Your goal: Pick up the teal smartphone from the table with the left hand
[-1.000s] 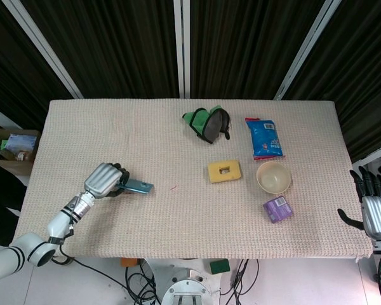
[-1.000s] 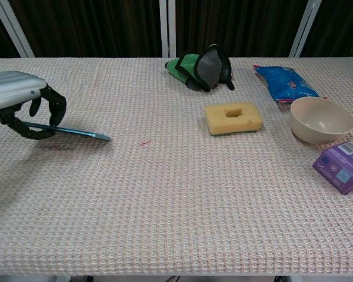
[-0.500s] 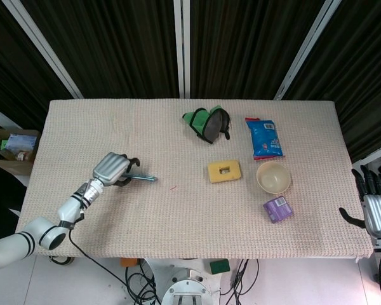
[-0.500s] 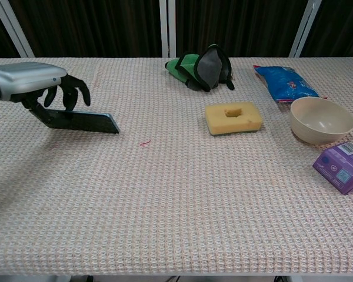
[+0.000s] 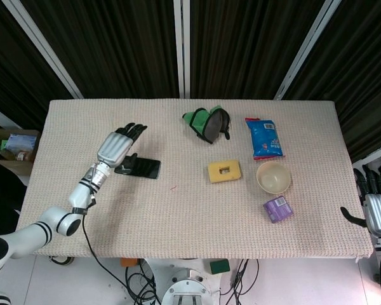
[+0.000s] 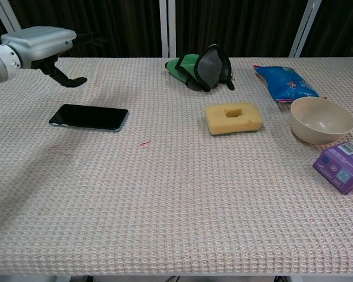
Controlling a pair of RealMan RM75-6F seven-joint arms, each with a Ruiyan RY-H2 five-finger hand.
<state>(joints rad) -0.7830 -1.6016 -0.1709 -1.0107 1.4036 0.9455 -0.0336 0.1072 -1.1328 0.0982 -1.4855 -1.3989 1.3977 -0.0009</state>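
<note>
The teal smartphone (image 5: 140, 168) (image 6: 89, 117) lies flat on the woven table cover, dark screen up, left of centre. My left hand (image 5: 117, 145) (image 6: 44, 44) hovers above and behind it with fingers spread and nothing in it. It does not touch the phone. My right hand (image 5: 374, 204) hangs off the table's right edge, fingers apart and empty; it does not show in the chest view.
A yellow sponge (image 6: 233, 118) lies mid-table, with a green and grey cloth bundle (image 6: 201, 67) behind it. A blue snack bag (image 6: 284, 83), a beige bowl (image 6: 320, 120) and a purple box (image 6: 343, 167) are at the right.
My left hand let go of the phone, which now lies flat on the table. The hand opened and rose up and away toward the back.
</note>
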